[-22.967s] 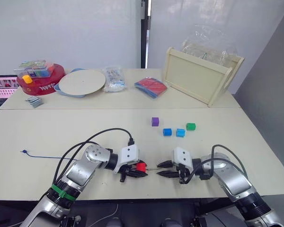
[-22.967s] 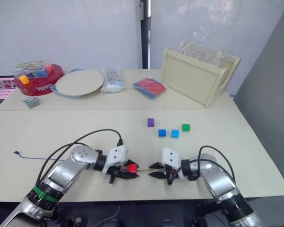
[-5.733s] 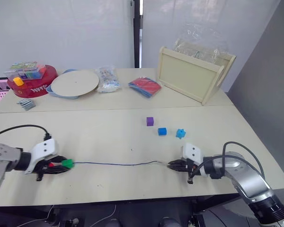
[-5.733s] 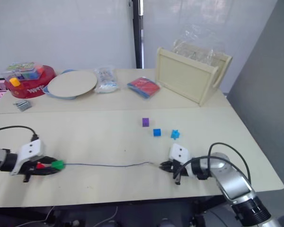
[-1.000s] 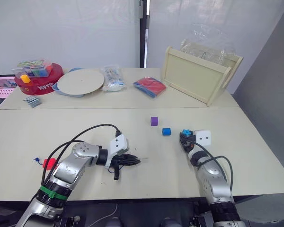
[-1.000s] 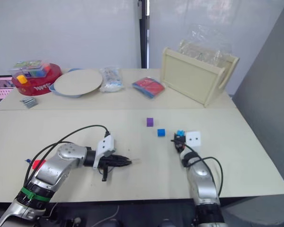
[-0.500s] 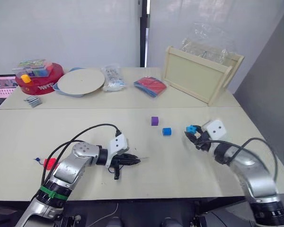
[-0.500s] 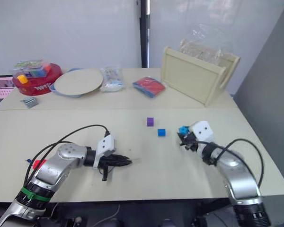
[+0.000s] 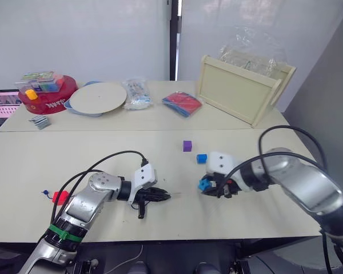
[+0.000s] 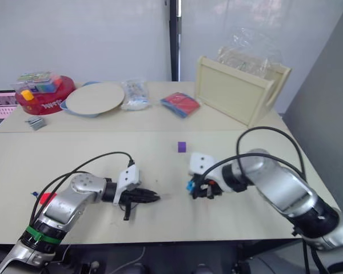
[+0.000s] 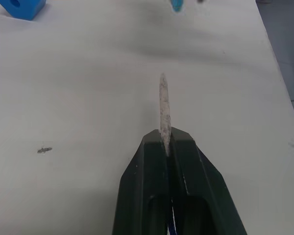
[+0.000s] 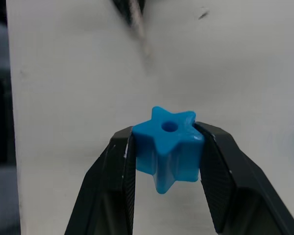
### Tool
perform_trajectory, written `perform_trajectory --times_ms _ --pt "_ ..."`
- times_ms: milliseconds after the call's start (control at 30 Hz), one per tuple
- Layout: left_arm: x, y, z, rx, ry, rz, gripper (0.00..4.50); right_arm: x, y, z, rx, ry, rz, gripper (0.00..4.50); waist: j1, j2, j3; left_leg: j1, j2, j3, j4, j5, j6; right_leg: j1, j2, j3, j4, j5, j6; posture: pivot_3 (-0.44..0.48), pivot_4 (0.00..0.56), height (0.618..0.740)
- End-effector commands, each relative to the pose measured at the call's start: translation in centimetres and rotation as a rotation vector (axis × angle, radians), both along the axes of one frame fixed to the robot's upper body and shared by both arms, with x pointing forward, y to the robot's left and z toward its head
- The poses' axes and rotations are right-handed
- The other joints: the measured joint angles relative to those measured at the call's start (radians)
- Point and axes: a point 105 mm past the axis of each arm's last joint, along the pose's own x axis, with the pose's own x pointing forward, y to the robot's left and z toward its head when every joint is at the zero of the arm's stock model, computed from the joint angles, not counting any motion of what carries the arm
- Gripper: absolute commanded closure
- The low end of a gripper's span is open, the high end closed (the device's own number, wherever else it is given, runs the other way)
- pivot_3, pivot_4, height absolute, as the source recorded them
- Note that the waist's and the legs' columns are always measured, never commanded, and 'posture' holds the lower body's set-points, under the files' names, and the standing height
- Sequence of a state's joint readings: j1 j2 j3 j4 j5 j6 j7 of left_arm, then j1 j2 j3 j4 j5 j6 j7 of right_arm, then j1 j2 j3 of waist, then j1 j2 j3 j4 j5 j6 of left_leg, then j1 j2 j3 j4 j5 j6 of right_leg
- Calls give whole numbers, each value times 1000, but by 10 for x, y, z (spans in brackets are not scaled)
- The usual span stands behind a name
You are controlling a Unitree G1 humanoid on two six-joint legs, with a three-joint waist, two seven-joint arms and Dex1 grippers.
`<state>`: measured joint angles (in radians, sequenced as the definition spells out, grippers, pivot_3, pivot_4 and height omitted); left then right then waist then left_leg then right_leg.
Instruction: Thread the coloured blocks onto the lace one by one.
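Beige tabletop [image 9: 103,154]: my left gripper [image 11: 166,142] pinches lace's stiff pale needle tip [image 11: 163,105]; my right gripper [image 12: 166,142] clamps blue star-shaped plastic block [image 12: 169,143], hole facing tip.

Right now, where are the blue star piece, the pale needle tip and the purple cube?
blue star block [image 12: 169,143]: right wrist view, on its top face beside the hole.
needle tip of the lace [image 11: 163,105]: left wrist view, mid-length of the pale tip.
purple block [image 9: 187,146]: left eye view, on its visible face.
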<state>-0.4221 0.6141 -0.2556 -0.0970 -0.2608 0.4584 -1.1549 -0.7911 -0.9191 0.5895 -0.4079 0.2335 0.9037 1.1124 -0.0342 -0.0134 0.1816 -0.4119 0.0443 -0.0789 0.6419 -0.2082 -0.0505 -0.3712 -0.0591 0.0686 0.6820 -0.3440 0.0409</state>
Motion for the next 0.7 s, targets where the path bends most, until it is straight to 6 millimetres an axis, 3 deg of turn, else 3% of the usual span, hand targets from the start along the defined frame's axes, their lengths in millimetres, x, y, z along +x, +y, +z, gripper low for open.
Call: perform_trajectory --times_ms 33,400,467,533,667,700 --pt "-4 -3 7 -12 -29 -25 4500 5 5 -4 -53 -9 23 3210 2 0 0 -1 0 0 0 0 0 -1 0 0 0 0 0 0 150 740" --pt "-4 -2 3 -16 -24 -9 4500 8 14 -25 -77 29 -5 3210 -9 0 0 0 0 0 1 0 0 -1 1 0 2 0 0 0 150 740" --pt "-4 -1 3 -16 -23 -9 4500 8 17 -22 -42 30 -18 2174 -10 0 0 2 1 0 1 0 0 0 1 0 3 0 0 0 150 740" --pt "-5 -1 2 -16 -23 -10 4500 8 19 -18 -4 24 -29 1416 -9 0 0 2 1 -1 0 0 0 0 1 0 3 0 0 0 150 740" --pt "-5 0 2 -15 -24 -11 4500 8 19 -4 92 4 -74 104 -7 -1 0 1 0 0 1 0 0 0 0 0 3 0 0 0 150 740" --pt "-6 0 2 -15 -24 -12 4500 8 19 -1 111 2 -83 16 -7 -1 0 1 0 0 1 0 0 0 1 0 3 0 0 0 150 740"
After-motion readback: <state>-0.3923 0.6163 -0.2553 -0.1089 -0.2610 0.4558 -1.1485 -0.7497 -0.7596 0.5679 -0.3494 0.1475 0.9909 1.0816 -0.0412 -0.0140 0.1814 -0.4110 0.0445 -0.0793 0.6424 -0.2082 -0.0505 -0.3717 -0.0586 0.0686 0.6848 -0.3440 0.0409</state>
